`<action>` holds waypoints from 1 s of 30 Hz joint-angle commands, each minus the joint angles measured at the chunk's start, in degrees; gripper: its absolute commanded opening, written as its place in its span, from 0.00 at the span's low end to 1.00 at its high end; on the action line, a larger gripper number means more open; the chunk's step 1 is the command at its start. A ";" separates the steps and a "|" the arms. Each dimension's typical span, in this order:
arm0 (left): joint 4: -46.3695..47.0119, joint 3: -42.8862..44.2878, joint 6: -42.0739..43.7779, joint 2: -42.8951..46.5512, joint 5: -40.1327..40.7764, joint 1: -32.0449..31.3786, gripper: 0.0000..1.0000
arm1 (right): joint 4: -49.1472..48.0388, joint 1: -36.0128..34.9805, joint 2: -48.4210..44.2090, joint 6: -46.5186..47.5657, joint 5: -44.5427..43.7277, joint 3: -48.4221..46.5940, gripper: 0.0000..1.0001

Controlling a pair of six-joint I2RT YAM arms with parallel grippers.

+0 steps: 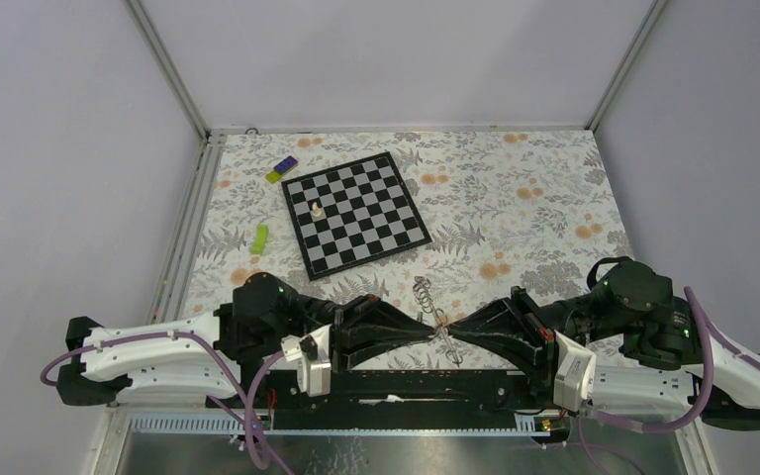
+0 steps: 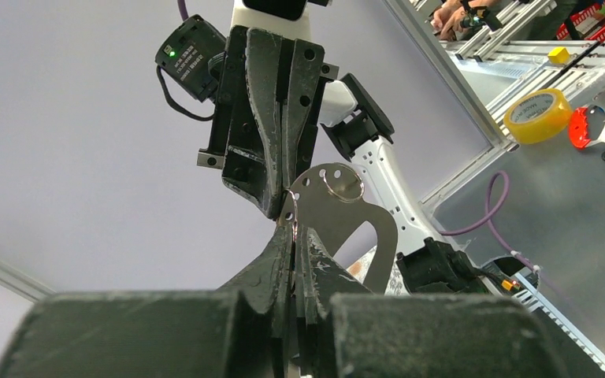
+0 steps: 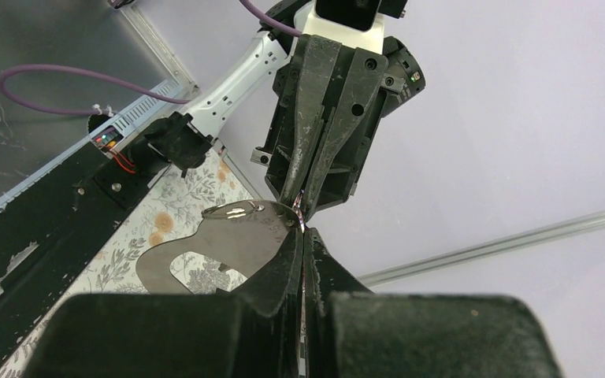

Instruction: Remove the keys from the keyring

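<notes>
My left gripper [image 1: 427, 323] and right gripper [image 1: 452, 330] meet tip to tip high above the table near its front middle. Both are shut on the thin wire of the keyring [image 2: 294, 224], which also shows between my right fingers in the right wrist view [image 3: 299, 214]. A flat grey metal plate with small holes [image 2: 362, 224] hangs from a wire ring [image 2: 343, 186] beside the fingers; it also shows in the right wrist view [image 3: 232, 240]. In the top view, silvery keys [image 1: 424, 291] stick out behind the tips, and one more [image 1: 450, 348] in front. No blue tag shows.
A chessboard [image 1: 356, 211] lies at the back middle with a white chess piece [image 1: 316, 209] on it. A green object [image 1: 260, 237] and a purple-and-yellow block [image 1: 281, 168] lie to its left. A yellow tape roll [image 2: 537, 116] sits outside the cell.
</notes>
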State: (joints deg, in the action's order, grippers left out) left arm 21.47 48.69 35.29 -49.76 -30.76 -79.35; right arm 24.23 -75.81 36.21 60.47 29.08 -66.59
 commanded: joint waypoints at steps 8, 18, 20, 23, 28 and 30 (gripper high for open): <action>-3.36 2.52 3.65 2.08 -1.87 -0.01 0.00 | -5.53 -0.30 -1.04 0.31 4.37 -3.88 0.00; -5.10 3.47 4.22 1.02 -1.67 -0.05 0.00 | -7.94 -0.31 1.58 -0.28 3.89 -2.49 0.00; -5.46 3.74 4.13 0.77 -1.50 -0.01 0.00 | -9.19 -0.31 1.66 -0.78 3.79 -1.97 0.00; -5.82 4.05 4.00 0.46 -1.39 -0.01 0.00 | -9.65 -0.31 1.91 -1.35 3.79 -1.79 0.00; -5.92 4.13 3.92 0.19 -0.70 -0.01 0.00 | -9.49 -0.31 2.51 -2.18 3.80 -1.55 0.00; -5.92 4.14 3.85 0.10 -0.50 -0.02 0.00 | -9.46 -0.30 2.75 -2.40 3.71 -1.44 0.00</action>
State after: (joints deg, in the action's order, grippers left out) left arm 16.49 50.68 38.79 -49.12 -32.14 -79.46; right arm 21.08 -75.81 38.37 59.31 31.05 -66.67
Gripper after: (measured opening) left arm 0.028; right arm 0.017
